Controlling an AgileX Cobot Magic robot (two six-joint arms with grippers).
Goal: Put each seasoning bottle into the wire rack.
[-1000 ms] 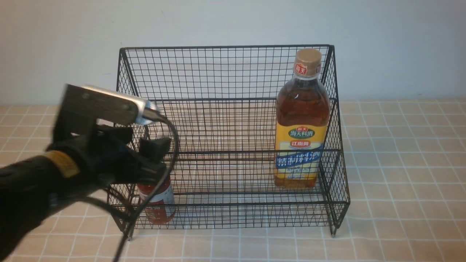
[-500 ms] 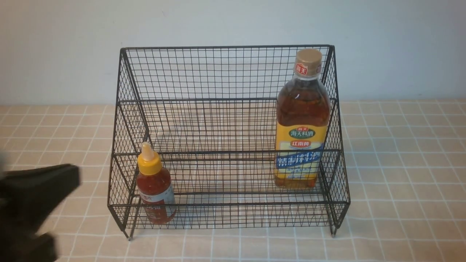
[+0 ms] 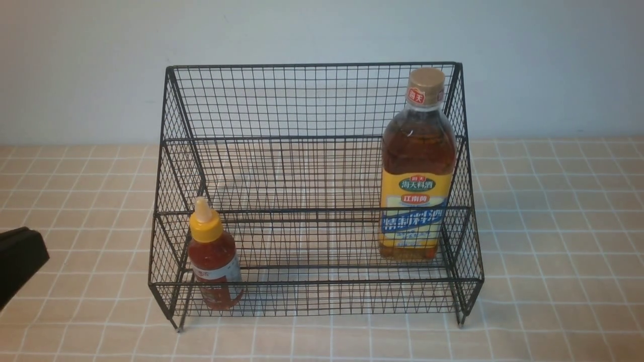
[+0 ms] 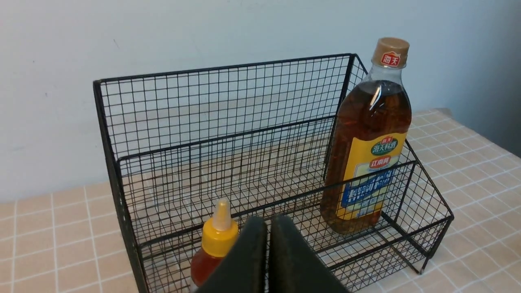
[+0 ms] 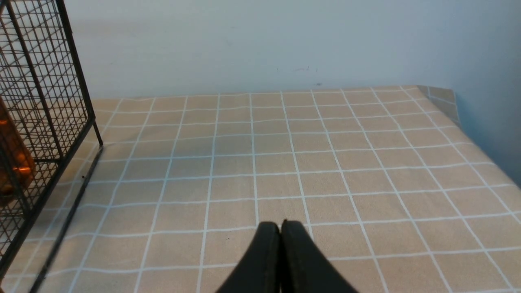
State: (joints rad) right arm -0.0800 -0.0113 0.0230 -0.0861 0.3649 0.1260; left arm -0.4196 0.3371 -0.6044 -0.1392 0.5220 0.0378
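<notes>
The black wire rack (image 3: 312, 100) stands in the middle of the table. The tall amber bottle (image 3: 416, 171) with tan cap stands upright at the right end of its lower tier. The small red-sauce bottle (image 3: 214, 261) with yellow nozzle stands upright at the left end of the lower tier. Both also show in the left wrist view: the tall bottle (image 4: 368, 138), the red one (image 4: 211, 252), the rack (image 4: 228, 106). My left gripper (image 4: 268, 221) is shut and empty, pulled back left of the rack; its tip (image 3: 17, 256) shows at the front view's left edge. My right gripper (image 5: 281, 226) is shut and empty over bare table right of the rack.
The table wears a tan checked cloth (image 3: 553, 226). A pale wall (image 3: 322, 30) rises close behind the rack. The table's right edge and corner (image 5: 443, 97) show in the right wrist view, and the rack's right side (image 5: 36, 101) stands at that view's edge.
My left arm has let go of the red-sauce bottle, leaving it standing in the rack, and has drawn back to the left until only its tip shows. The bottles have not moved.
</notes>
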